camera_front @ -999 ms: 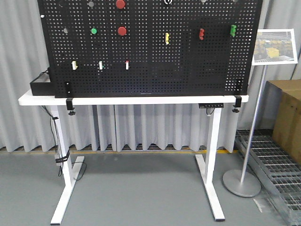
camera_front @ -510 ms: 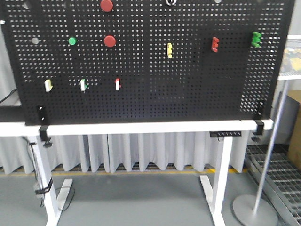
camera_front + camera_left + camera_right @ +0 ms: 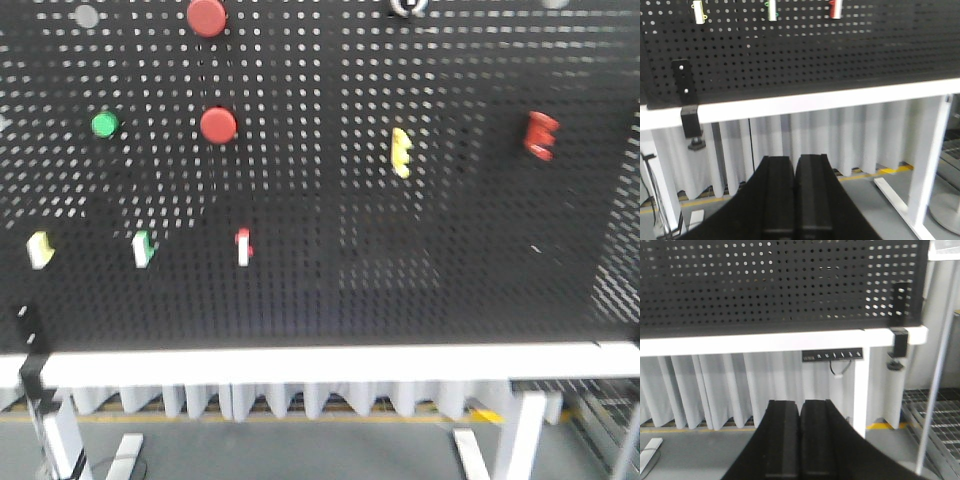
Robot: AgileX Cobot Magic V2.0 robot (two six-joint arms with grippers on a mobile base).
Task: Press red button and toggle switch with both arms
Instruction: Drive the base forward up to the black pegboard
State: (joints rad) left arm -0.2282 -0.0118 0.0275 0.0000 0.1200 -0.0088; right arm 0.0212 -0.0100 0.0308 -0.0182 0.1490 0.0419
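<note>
Closer now than half a second ago, the front view is almost filled by the pegboard (image 3: 330,230), with the table legs mostly out of frame. One red button (image 3: 218,125) sits in the pegboard's upper left part, just right of a green button (image 3: 104,124), and a second red button (image 3: 206,16) is mounted straight above it near the top edge. The toggle switch (image 3: 407,6) is at the pegboard's top edge right of centre, cut off by the frame so only its silvery ring and dark knob show; the view is blurred and its lever cannot be made out. Below it on the pegboard is a yellow switch (image 3: 401,152), with a red switch (image 3: 541,135) further right. Three small rocker switches (image 3: 143,248) form a row across the pegboard's lower left. A white tabletop (image 3: 330,362) runs under the pegboard's bottom edge. Both wrist views look up at the pegboard from below the tabletop: the left gripper (image 3: 795,159) and the right gripper (image 3: 801,402) are each clenched, jaws pressed together with nothing between them, well apart from the pegboard.
</note>
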